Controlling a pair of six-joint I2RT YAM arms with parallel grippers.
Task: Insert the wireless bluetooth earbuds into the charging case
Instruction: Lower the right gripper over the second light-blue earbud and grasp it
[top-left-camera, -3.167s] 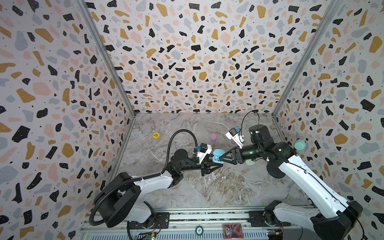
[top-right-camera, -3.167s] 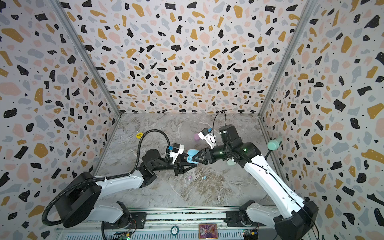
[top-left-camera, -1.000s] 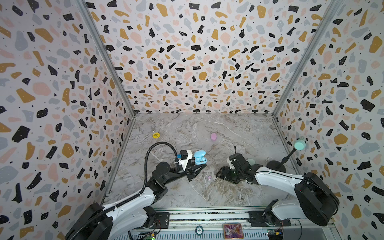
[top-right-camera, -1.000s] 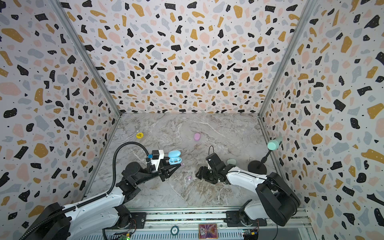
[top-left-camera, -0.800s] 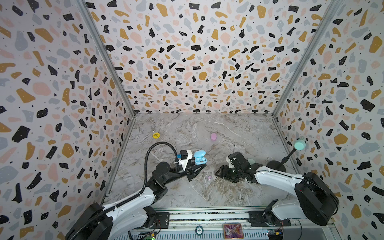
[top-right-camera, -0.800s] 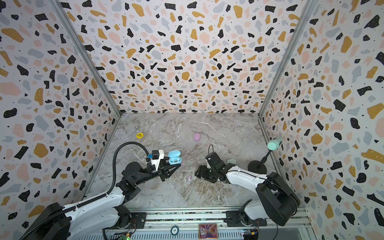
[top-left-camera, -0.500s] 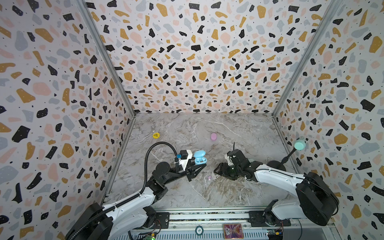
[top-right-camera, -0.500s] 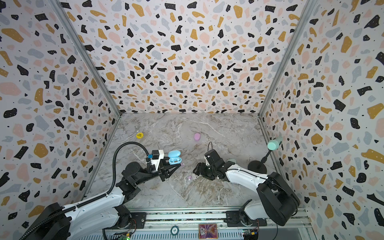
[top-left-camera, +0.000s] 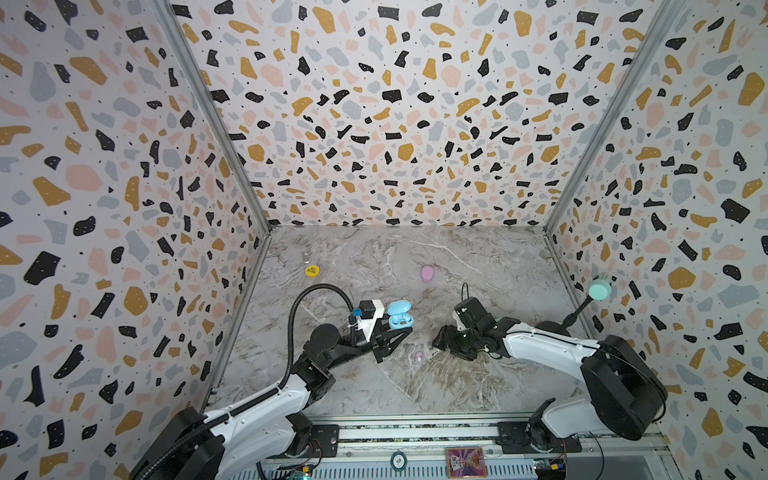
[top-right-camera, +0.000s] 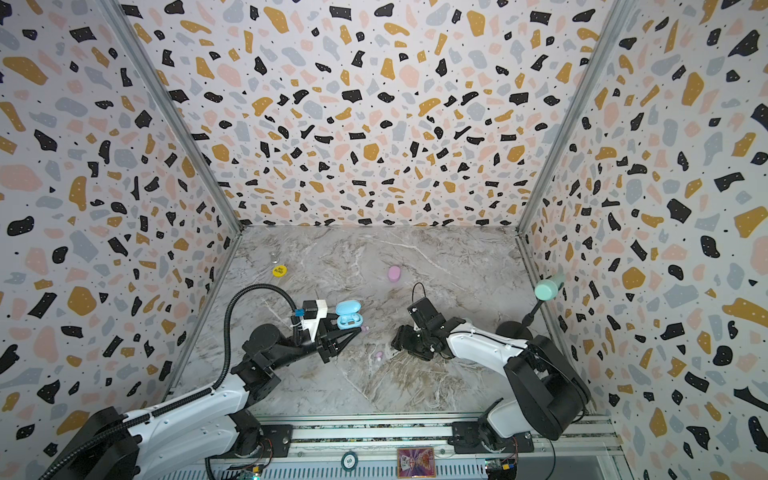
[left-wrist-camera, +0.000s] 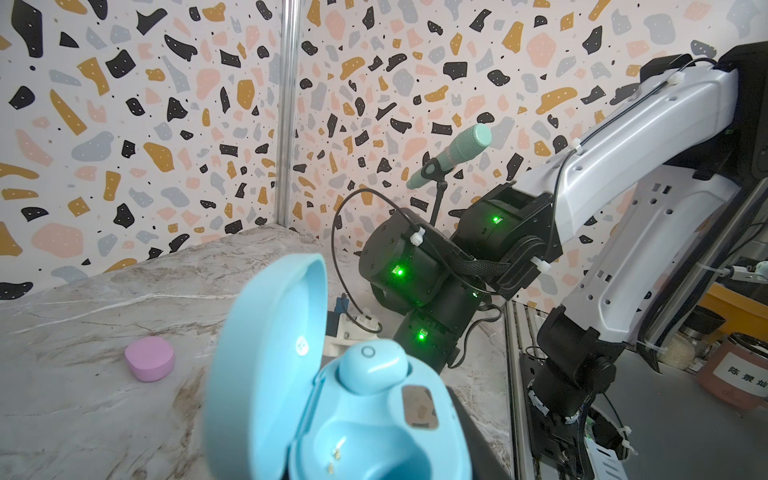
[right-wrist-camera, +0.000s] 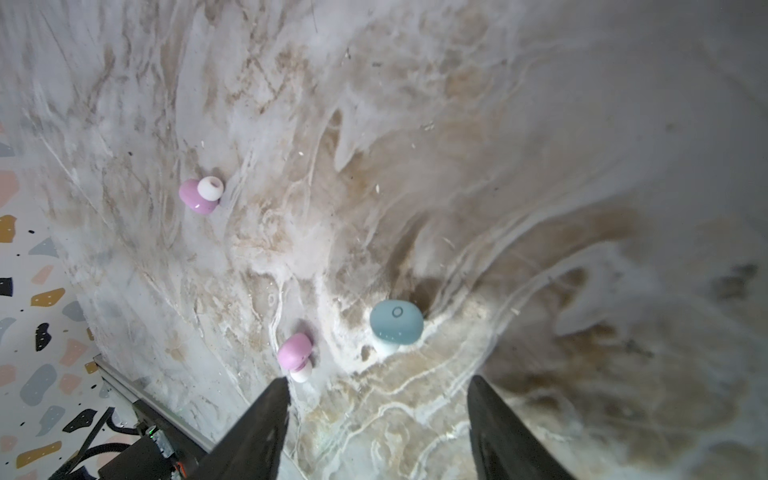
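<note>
My left gripper (top-left-camera: 395, 338) is shut on the blue charging case (top-left-camera: 399, 316), holding it above the table with its lid up. In the left wrist view one blue earbud (left-wrist-camera: 371, 370) sits in the case (left-wrist-camera: 291, 374); the other socket (left-wrist-camera: 365, 453) is empty. My right gripper (right-wrist-camera: 379, 384) hangs open just above the marble, its fingertips (right-wrist-camera: 282, 386) spread wide. A loose blue earbud (right-wrist-camera: 396, 328) lies just ahead of the gap. One pink earbud (right-wrist-camera: 295, 353) lies at one fingertip, another pink earbud (right-wrist-camera: 201, 195) farther off.
A closed pink case (top-left-camera: 427, 274) lies mid-table toward the back. A yellow disc (top-left-camera: 311, 271) sits near the left wall. A mint microphone (top-left-camera: 599, 289) on a black stand rises by the right wall. Patterned walls enclose three sides.
Over the last few seconds my right gripper has come down toward the loose earbuds. The left arm has carried the case to the left.
</note>
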